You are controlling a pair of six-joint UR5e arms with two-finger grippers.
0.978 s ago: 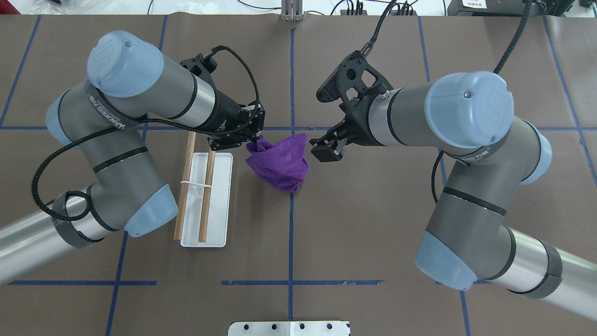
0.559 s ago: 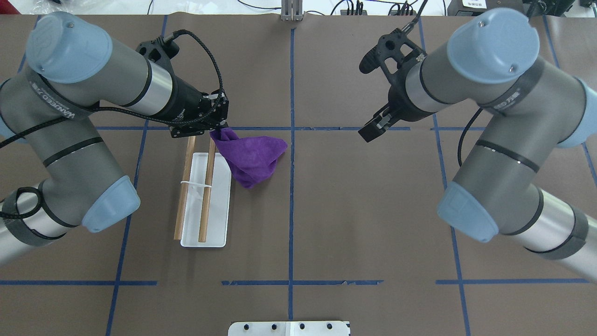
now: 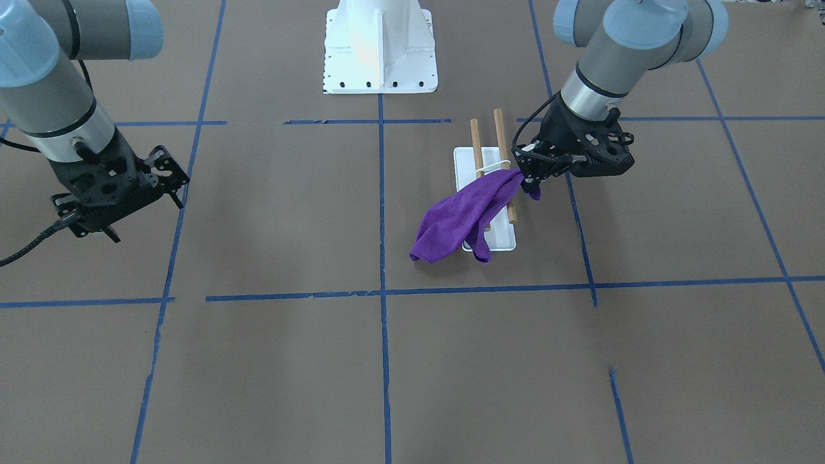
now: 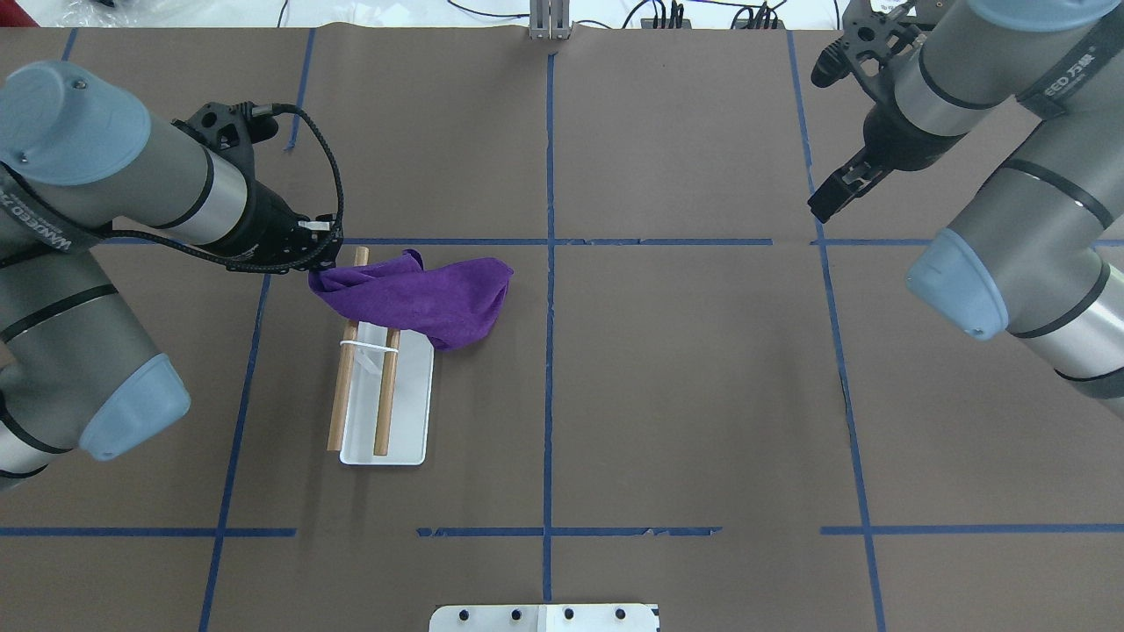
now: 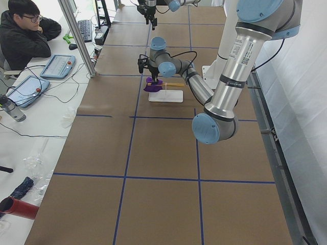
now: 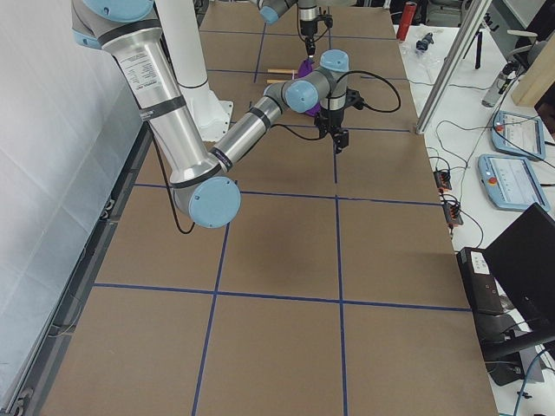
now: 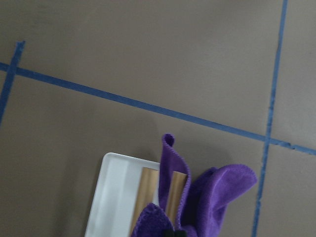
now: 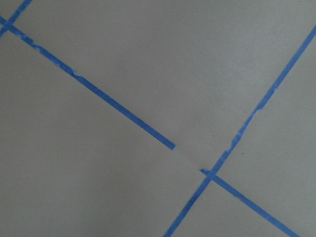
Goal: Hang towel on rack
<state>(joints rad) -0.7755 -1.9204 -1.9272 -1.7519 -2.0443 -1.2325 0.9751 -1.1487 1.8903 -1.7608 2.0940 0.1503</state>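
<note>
The purple towel [image 4: 421, 294] lies draped across the far ends of the rack's two wooden rods [image 4: 382, 412]. Its free end hangs to the right of the rack's white base [image 4: 408, 421]. My left gripper [image 4: 323, 263] is shut on the towel's left corner, just left of the rods. In the front-facing view the gripper [image 3: 523, 180] holds the towel [image 3: 461, 216] over the rods [image 3: 497, 129]. The left wrist view shows the towel [image 7: 212, 197] over the rod ends and the base [image 7: 116, 197]. My right gripper [image 4: 825, 204] is far to the right, empty, and looks open.
The brown table cover has blue tape lines [image 4: 549, 351]. The white robot pedestal [image 3: 380, 58] is bolted at the robot's side of the table. Cables and a metal post [image 4: 549, 22] sit at the far edge. An operator [image 5: 23, 35] sits beyond the table's end.
My left gripper has carried the towel leftward, from beside the rack to across its rods. My right arm has drawn back to the far right, away from the towel.
</note>
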